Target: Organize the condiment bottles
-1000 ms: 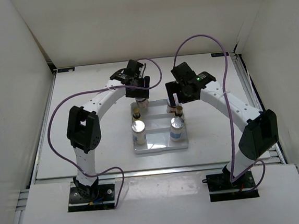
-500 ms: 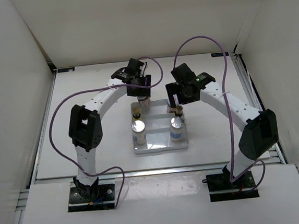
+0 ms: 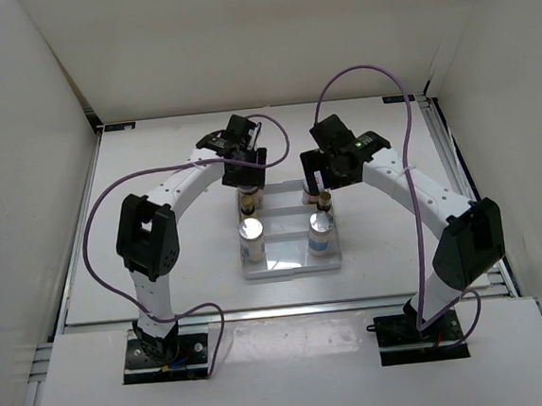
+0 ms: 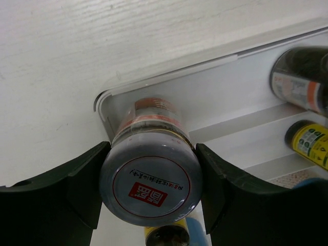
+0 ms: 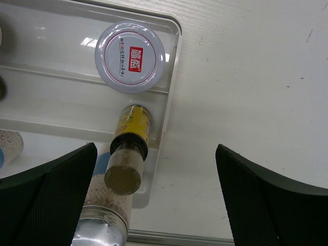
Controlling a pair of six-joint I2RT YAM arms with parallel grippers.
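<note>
In the left wrist view my left gripper (image 4: 152, 149) is shut on a squat jar (image 4: 151, 188) with a white lid and red mark, upright in the back-left corner of the white divided tray (image 4: 220, 92). A yellow bottle (image 4: 166, 237) shows just below the jar. My right gripper (image 5: 156, 148) is open and empty above the tray's right edge (image 5: 171, 77). Below it stand the second jar (image 5: 130, 58), a yellow bottle with a brown cap (image 5: 124, 171) and a white cylinder with a silver cap (image 5: 100, 230). From above, both silver-capped cylinders (image 3: 251, 229) (image 3: 320, 223) stand in the tray's near row.
The tray (image 3: 291, 263) lies in the middle of the white table (image 3: 159, 222). White walls enclose the table at the left, back and right. Purple cables loop over both arms.
My left gripper has shifted a little to the left and nearer with the jar in it. The right arm has not moved.
</note>
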